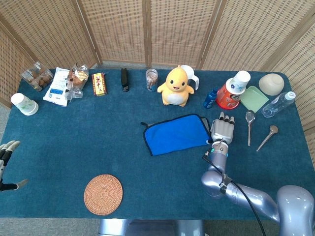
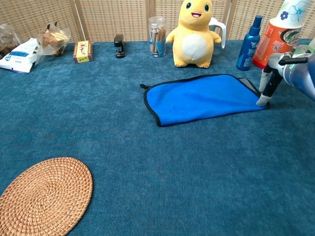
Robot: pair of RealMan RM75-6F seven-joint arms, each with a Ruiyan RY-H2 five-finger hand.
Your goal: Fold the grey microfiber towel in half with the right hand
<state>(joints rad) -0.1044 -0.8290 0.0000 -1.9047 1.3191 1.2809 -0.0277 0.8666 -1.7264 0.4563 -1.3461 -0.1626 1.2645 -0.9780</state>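
The towel point(image 1: 176, 133), soft blue cloth with dark piping, lies folded flat on the felted teal counter point(image 1: 98, 142); the right hand point(image 1: 221, 132) has a fingertip point(image 2: 262, 102) touching the towel's right corner, its grip unclear; the left hand point(image 1: 6, 157) hangs open.

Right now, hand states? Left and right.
Left hand: open, holds nothing, at the table's left edge.
Right hand: a fingertip touches the towel corner; grip cannot be told.

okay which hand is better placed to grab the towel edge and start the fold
The right hand. It sits at the right edge of the towel, with a fingertip down at its near right corner. The left hand is at the table's far left edge, well away from the towel.
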